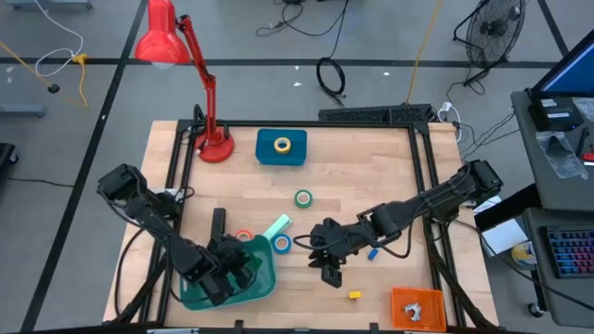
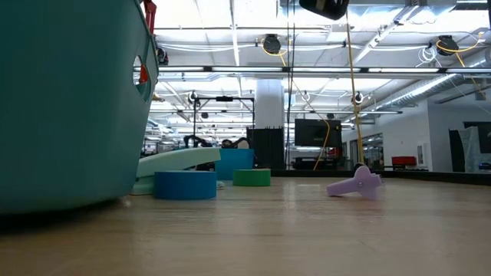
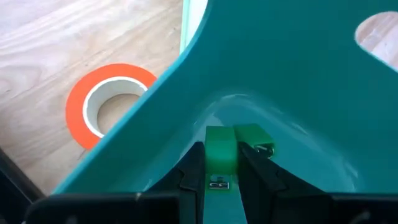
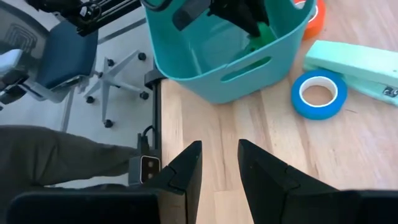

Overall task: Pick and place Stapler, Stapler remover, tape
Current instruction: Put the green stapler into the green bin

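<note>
My left gripper (image 1: 228,275) reaches down into the teal basket (image 1: 264,283) and is shut on a small green staple remover (image 3: 221,148). The long black stapler (image 1: 219,223) lies flat on the table just beyond the basket. The orange tape (image 1: 244,237) and blue tape (image 1: 281,244) lie flat by the basket's far rim. The green tape (image 1: 303,198) is farther out. The yellow tape (image 1: 281,146) sits on a blue box. My right gripper (image 1: 329,271) hovers open over bare wood right of the basket. My left gripper pinches the green staple remover between its two fingers at one green end (image 3: 221,163). The other green arm with its metal claw (image 3: 261,146) sticks out beside the fingers. The remover is inside the basket, near the inner wall; whether it rests on the bottom I cannot tell.
A mint-green stapler (image 1: 277,227) leans beside the blue tape. A small purple piece (image 2: 355,184) lies on the table under the right arm. A yellow cube (image 1: 354,295) and an orange tray (image 1: 416,306) sit near the right front corner. A red desk lamp (image 1: 212,139) stands far left.
</note>
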Controlling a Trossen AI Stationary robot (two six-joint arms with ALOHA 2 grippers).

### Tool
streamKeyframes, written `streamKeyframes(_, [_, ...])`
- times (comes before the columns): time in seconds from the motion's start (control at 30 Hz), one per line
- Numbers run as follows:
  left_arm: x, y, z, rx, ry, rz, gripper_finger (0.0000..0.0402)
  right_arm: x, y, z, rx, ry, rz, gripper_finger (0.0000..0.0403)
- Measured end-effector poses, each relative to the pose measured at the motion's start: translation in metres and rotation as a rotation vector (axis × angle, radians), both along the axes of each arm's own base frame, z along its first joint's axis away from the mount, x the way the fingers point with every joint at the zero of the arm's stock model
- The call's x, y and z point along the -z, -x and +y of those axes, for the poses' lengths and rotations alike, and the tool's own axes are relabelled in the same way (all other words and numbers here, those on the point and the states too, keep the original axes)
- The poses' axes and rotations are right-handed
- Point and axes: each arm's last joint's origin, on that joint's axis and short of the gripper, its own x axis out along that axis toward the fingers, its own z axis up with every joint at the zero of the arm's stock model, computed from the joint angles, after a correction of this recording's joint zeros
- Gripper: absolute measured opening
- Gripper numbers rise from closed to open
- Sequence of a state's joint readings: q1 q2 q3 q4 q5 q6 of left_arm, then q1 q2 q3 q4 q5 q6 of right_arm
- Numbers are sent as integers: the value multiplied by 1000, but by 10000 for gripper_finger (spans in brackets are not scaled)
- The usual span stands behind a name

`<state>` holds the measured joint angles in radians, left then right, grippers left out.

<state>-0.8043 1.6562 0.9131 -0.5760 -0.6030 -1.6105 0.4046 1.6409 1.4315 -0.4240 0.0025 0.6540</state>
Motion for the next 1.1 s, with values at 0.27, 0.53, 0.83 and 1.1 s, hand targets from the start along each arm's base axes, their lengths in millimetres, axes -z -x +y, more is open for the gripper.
streamKeyframes(0.27, [1,0,-2,65,35,61,78,0,-1,-1,28,15,-14,95])
streamKeyframes(0.53, [1,0,-2,92,44,90,85,-1,-1,-2,47,17,-18,95])
streamKeyframes(0.83, [2,0,-1,89,44,90,141,-1,-1,-2,48,15,-17,95])
streamKeyframes(1.1, [2,0,-2,109,67,120,144,-1,-2,-1,48,13,-22,95])
